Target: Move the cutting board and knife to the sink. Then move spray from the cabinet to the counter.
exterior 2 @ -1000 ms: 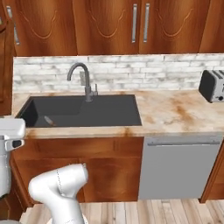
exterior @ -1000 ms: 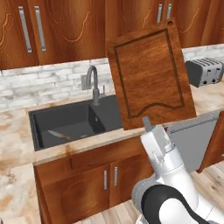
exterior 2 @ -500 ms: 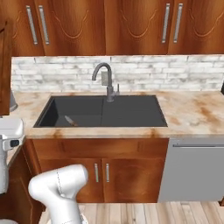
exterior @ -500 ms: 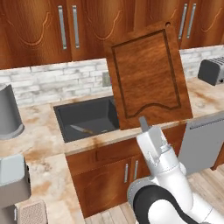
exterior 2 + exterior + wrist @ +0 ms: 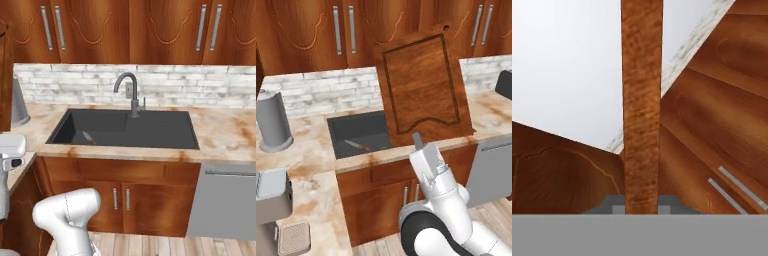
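Note:
The dark brown cutting board stands upright in the air in front of the sink, hiding its right part. My gripper is shut on the board's lower edge. In the hand view the board's edge rises straight up from between the fingers of the gripper. The knife lies in the sink's basin, and it also shows at the basin's left end in the right base view. The upper cabinet has its doors closed, so the spray is hidden. The beige counter runs on both sides of the sink.
A grey canister stands on the counter left of the sink. A toaster-like appliance sits at the near left. The faucet rises behind the basin. A steel dishwasher front is under the counter on the right.
The whole scene has slid to the right in both base views, so the base has driven left. The board stays upright in the shut gripper.

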{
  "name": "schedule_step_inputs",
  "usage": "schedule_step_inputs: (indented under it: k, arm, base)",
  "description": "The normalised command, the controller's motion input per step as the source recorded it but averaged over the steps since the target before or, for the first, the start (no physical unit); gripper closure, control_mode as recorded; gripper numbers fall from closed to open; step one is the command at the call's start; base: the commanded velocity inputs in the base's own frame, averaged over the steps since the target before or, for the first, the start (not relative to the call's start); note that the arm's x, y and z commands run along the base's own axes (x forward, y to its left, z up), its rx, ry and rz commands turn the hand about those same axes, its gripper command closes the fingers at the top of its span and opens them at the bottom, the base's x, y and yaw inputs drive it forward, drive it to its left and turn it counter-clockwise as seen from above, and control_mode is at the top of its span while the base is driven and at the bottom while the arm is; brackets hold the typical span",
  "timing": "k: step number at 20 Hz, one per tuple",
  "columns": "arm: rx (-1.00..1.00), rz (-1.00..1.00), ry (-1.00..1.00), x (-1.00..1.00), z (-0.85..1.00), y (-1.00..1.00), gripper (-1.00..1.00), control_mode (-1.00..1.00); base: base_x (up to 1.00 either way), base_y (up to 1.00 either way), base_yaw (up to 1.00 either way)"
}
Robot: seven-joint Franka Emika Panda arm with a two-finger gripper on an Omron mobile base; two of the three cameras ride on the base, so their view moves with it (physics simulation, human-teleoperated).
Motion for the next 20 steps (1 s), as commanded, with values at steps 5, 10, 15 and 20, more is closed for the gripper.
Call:
schedule_step_inputs:
  k: [5,10,15,20]
  arm:
    - [0.0,0.0,0.0,0.0,0.0,0.0,1.0,1.0]
    - [0.0,0.0,0.0,0.0,0.0,0.0,1.0,1.0]
    - [0.0,0.0,0.0,0.0,0.0,0.0,1.0,1.0]
    - [0.0,0.0,0.0,0.0,0.0,0.0,1.0,1.0]
  base:
    - [0.11,-0.96,0.05]
    - [0.08,-0.09,0.0]
    - [0.48,0.02,0.0]
    - [0.37,0.0,0.0]
